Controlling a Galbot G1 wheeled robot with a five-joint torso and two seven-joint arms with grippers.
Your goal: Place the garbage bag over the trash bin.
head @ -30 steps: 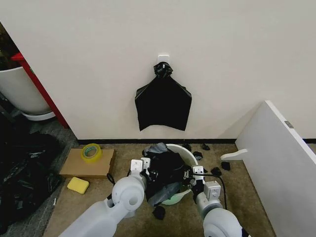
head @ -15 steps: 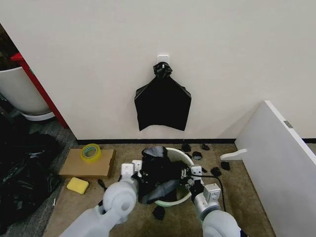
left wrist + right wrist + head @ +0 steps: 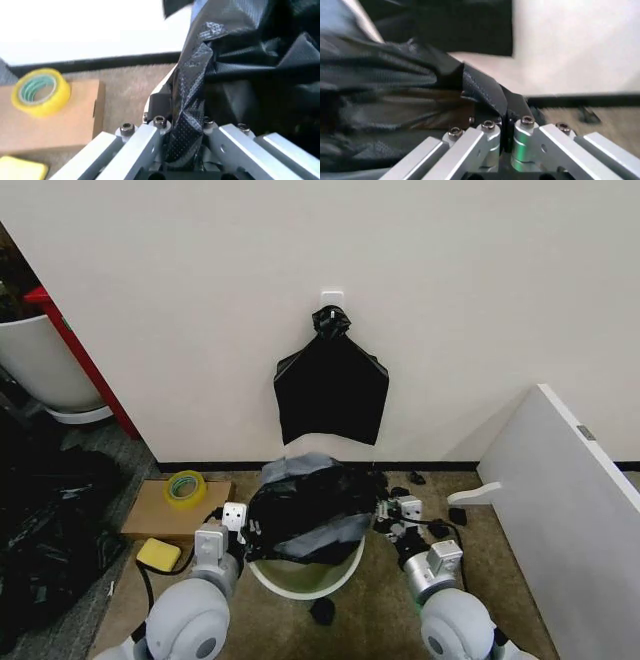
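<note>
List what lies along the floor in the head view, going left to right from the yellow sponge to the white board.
Yellow sponge → left gripper → garbage bag stretched over the trash bin → right gripper → white board.

Garbage bag (image 3: 308, 510): glossy black, wrinkled, stretched across trash bin's top. Trash bin (image 3: 300, 580): round, white, tilted, rim exposed at 6 o'clock.

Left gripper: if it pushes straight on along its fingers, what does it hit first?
The left gripper is shut on the garbage bag. Straight ahead probably the trash bin rim beside that film, then the wall; depth is unclear.
</note>
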